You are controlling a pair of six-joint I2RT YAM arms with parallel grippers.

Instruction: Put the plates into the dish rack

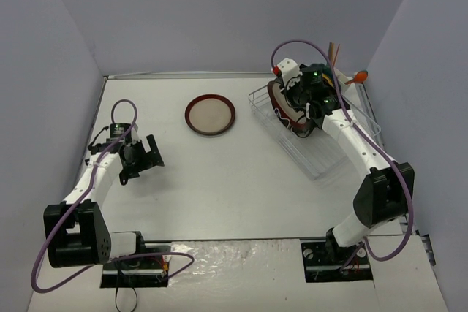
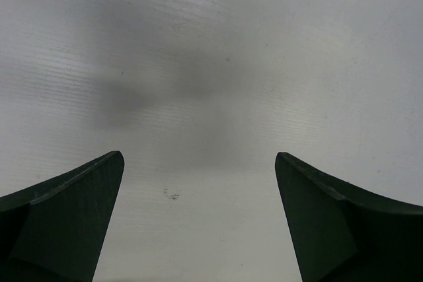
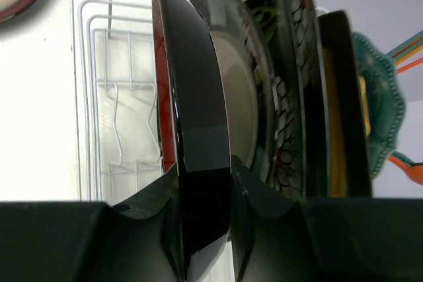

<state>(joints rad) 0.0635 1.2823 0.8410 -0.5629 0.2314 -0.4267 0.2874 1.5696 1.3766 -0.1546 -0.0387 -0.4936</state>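
Observation:
My right gripper is shut on the rim of a plate with a black back and red-brown-rimmed cream face, held on edge inside the white wire dish rack. Right behind it several plates stand in a row: a cream-centred one, a black floral one, a black one with amber and a teal scalloped one. A round cream plate with a red-brown rim lies flat on the table. My left gripper is open and empty above bare table.
The cutlery caddy with orange-handled utensils stands at the rack's far right corner. Grey walls close the table on three sides. The rack's near half holds no plates.

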